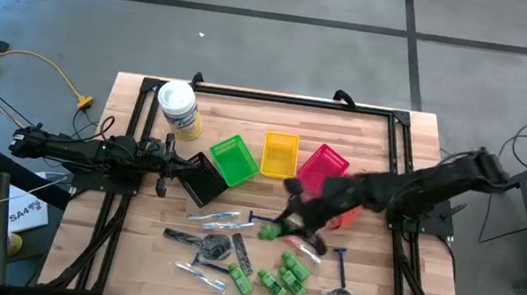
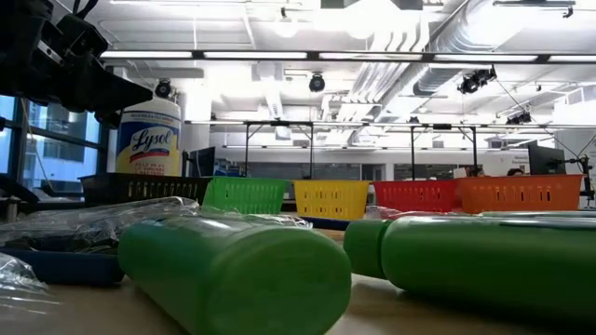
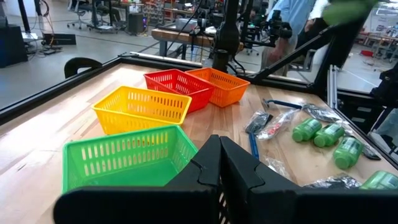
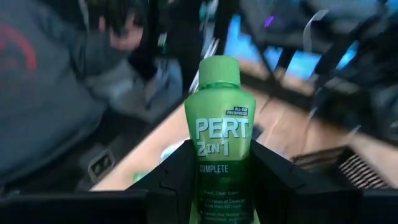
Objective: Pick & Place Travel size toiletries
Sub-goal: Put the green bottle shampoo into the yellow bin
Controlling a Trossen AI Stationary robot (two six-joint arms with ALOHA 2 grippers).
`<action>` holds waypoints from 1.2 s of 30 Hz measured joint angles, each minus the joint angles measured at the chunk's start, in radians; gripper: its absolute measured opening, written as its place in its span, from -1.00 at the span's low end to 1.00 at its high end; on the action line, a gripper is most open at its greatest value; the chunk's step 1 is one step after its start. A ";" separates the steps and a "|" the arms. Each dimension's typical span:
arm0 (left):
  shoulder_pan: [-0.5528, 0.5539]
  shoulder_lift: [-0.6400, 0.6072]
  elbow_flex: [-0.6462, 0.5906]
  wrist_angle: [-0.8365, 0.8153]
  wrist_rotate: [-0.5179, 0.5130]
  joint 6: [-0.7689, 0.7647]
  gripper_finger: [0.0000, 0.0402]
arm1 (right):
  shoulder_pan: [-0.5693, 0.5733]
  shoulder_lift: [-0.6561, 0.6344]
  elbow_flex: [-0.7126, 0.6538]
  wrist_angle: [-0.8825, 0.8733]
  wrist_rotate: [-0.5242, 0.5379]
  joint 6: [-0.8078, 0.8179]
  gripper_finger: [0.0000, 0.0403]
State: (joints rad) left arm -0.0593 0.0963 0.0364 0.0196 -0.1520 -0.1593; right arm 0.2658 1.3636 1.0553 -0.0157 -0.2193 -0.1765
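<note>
right gripper (image 4: 219, 180) is pinching one green bottle (image 4: 219, 134), left gripper (image 3: 219, 163) is sitting pressed together; five baskets (image 3: 140, 107) are lining up.

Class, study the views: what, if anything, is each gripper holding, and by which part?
The right gripper holds a green bottle by the lower part of its body, cap pointing away from the wrist. The left gripper, shut beside the black basket, holds nothing.

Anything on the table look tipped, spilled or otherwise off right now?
Nothing stands out. The green basket, yellow basket and red basket sit upright in a row, and the toiletries lie loose but unspilled. The right gripper holds a green bottle; the left gripper is shut by the black basket.
</note>
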 joint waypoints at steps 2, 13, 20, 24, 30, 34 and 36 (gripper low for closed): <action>0.000 0.000 0.000 0.000 0.000 0.000 -1.00 | -0.032 -0.077 -0.083 0.098 -0.027 0.026 -0.44; 0.000 0.000 0.000 -0.002 0.001 0.000 -1.00 | -0.168 -0.570 -0.458 0.253 0.083 0.118 -0.43; 0.000 0.000 0.000 -0.009 0.004 0.000 -1.00 | -0.208 -0.864 -0.696 0.351 0.103 0.195 -0.41; 0.000 0.000 0.000 -0.011 0.004 0.000 -1.00 | -0.225 -0.986 -0.797 0.366 0.116 0.203 -0.43; 0.000 0.000 0.000 -0.012 0.004 0.000 -1.00 | -0.246 -1.135 -0.919 0.369 0.126 0.192 -0.40; 0.000 0.000 0.000 -0.012 0.003 0.000 -1.00 | -0.261 -1.215 -0.985 0.366 0.138 0.186 -0.43; 0.000 0.000 0.000 -0.013 0.003 0.000 -1.00 | -0.262 -1.246 -1.010 0.372 0.139 0.186 -0.42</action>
State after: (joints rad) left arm -0.0593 0.0959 0.0368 0.0071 -0.1486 -0.1589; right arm 0.0036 0.1178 0.0454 0.3559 -0.0807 0.0093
